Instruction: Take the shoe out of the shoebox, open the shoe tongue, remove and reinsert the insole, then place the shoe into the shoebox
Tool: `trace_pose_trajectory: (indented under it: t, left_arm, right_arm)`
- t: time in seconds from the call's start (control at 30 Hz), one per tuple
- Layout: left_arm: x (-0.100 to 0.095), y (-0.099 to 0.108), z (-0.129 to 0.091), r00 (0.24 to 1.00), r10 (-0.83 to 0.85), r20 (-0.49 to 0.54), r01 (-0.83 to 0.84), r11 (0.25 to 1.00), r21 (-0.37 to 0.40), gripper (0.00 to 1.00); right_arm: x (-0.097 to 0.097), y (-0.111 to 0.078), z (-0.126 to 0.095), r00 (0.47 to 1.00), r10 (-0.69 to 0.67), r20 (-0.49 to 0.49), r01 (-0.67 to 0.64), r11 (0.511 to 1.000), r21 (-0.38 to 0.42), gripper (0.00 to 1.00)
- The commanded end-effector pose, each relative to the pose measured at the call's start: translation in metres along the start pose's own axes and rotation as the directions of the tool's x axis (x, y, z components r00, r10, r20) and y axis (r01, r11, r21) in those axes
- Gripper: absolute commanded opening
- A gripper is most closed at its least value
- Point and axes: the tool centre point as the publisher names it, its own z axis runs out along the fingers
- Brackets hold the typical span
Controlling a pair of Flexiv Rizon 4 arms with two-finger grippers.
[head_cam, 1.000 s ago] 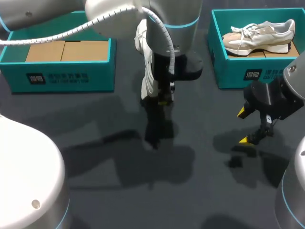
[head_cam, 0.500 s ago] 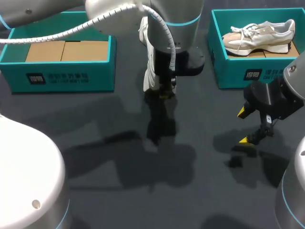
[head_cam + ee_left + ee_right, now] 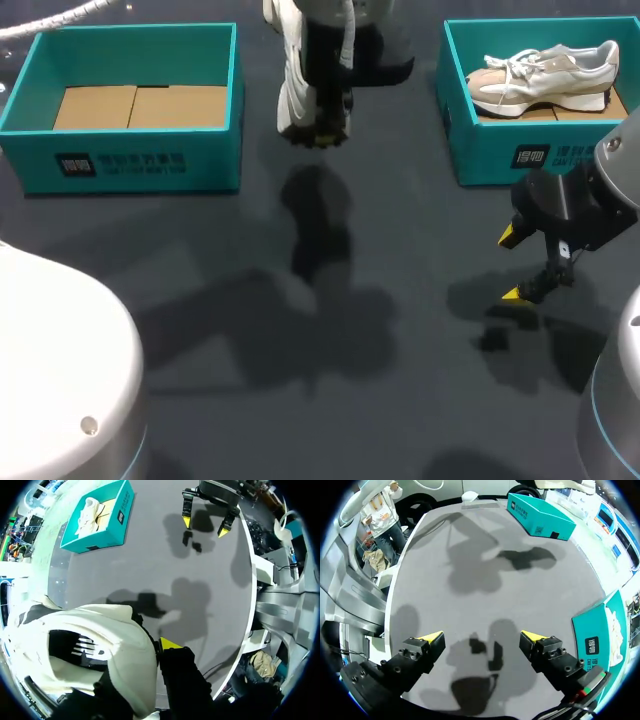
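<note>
A white shoe (image 3: pixel 293 75) hangs upright above the table between the two teal shoeboxes, and my left gripper (image 3: pixel 326 132) is shut on it. In the left wrist view the shoe (image 3: pixel 90 655) fills the space by the gripper (image 3: pixel 152 650); one yellow fingertip (image 3: pixel 170 643) shows against its edge and the other is hidden. The left shoebox (image 3: pixel 120 160) holds only its cardboard floor. My right gripper (image 3: pixel 522 266) stands open low over the table at the right, nothing between its fingers (image 3: pixel 484 637).
The right shoebox (image 3: pixel 500 150) holds a second white and beige shoe (image 3: pixel 545 72). From the left wrist, that box (image 3: pixel 107 522) and my right gripper (image 3: pixel 209 522) lie ahead. The right wrist view shows the left shoebox (image 3: pixel 540 517) far ahead across the dark tabletop.
My left arm has carried the shoe up and toward the table's far side, clearing the view of the left shoebox. The right arm has not moved.
</note>
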Motion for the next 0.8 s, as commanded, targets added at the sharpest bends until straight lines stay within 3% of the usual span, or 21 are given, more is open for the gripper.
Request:
trace_pose_trajectory:
  t: [0.03,0.37,0.8]
  left_arm:
    - [-0.030,0.032,-0.009,0.999,-0.004,-0.043,0.006,0.999,0.043,0.00]
    - [-0.108,0.091,0.001,0.995,0.030,-0.091,-0.024,0.997,0.068,0.00]
    - [-0.108,0.091,0.001,0.995,0.030,-0.091,-0.024,0.997,0.068,0.00]
  right_arm:
    - [0.001,0.000,0.001,1.000,0.000,0.003,0.000,1.000,0.002,1.00]
    - [0.001,0.000,0.001,1.000,0.000,0.003,0.000,1.000,0.002,1.00]
    - [0.001,0.000,0.001,1.000,0.000,0.003,0.000,1.000,0.002,1.00]
